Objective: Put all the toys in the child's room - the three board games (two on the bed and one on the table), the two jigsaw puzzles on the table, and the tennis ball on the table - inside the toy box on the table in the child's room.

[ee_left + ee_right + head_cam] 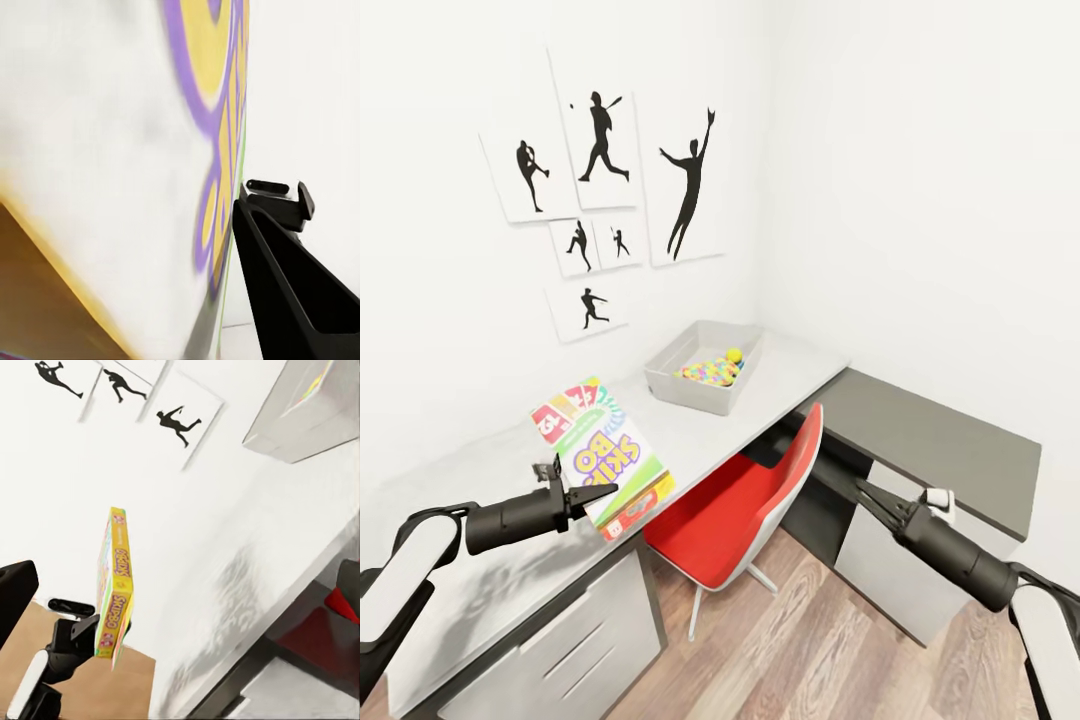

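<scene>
My left jaws (592, 492) are clamped on the lower edge of the Skip-Bo carton (603, 450), so it lifts clear of the counter (480, 590) and can travel flat-side up toward the bin. From my right wrist, the carton (114, 585) shows edge-on, lying flat above the counter. My right jaws (872, 497) hang idle, low beside the red chair (745, 505), and look open, with nothing between them; I judge they are kept out of the way. Farther along the counter sits the grey toy box (700, 385), near the corner, already holding jigsaw puzzles (708, 373) and the tennis ball (734, 355). Baseball prints (600, 190) hang beyond.
</scene>
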Controlling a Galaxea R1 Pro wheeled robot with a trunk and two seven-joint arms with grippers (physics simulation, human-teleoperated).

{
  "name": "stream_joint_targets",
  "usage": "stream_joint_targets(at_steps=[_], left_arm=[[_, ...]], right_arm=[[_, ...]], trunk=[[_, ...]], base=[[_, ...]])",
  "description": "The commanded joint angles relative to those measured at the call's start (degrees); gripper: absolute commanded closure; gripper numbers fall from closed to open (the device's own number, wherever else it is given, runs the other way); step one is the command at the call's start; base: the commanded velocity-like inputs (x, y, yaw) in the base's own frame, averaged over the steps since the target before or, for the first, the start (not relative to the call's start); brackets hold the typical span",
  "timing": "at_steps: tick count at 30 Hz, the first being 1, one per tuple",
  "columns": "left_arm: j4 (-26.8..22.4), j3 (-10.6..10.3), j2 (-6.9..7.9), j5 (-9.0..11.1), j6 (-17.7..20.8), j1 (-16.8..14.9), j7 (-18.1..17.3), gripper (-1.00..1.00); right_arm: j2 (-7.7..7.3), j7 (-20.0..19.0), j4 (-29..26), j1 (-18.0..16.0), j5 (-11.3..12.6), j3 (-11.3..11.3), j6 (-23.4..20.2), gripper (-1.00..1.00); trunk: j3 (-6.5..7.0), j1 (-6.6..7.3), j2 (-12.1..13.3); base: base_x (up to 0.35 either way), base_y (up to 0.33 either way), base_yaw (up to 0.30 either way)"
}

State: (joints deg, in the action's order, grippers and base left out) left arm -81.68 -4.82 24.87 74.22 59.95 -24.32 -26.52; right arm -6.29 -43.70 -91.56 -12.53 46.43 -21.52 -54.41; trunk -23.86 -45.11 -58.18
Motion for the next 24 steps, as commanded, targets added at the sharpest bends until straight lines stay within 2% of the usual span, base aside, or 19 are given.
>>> stream_joint_targets(at_steps=[1, 4, 6, 12, 24], left_arm=[[0.03, -0.15, 0.05, -0.39, 0.05, -0.05, -0.46, 1.0], [0.03, -0.63, 0.08, -0.39, 0.05, -0.03, -0.46, 1.0], [0.03, -0.71, 0.08, -0.39, 0.05, -0.06, -0.46, 1.0], [0.03, -0.8, 0.16, -0.39, 0.05, -0.07, -0.46, 1.0], [0.03, -0.81, 0.23, -0.39, 0.05, -0.11, -0.46, 1.0]], right_arm=[[0.0, 0.39, 0.01, -0.05, -0.09, -0.17, -0.59, -1.0], [-0.03, 2.87, 0.04, 0.03, -0.09, -0.53, -1.45, -1.0], [-0.11, 3.15, 0.05, 0.04, -0.07, -0.84, -1.5, -1.0], [0.03, 2.8, 0.06, 0.05, -0.03, -2.58, -1.23, -1.0], [0.42, 2.49, 0.07, 0.05, -0.02, -2.92, -1.0, -1.0]], trunk=[[0.12, 0.22, 0.37], [0.66, 0.88, 1.58], [1.02, 1.32, 2.38], [2.1, 2.64, 4.79], [4.8, 5.27, 9.6]], base=[[0.0, 0.0, 0.0], [0.0, 0.0, 0.0], [0.0, 0.0, 0.0], [0.0, 0.0, 0.0], [0.0, 0.0, -0.031]])
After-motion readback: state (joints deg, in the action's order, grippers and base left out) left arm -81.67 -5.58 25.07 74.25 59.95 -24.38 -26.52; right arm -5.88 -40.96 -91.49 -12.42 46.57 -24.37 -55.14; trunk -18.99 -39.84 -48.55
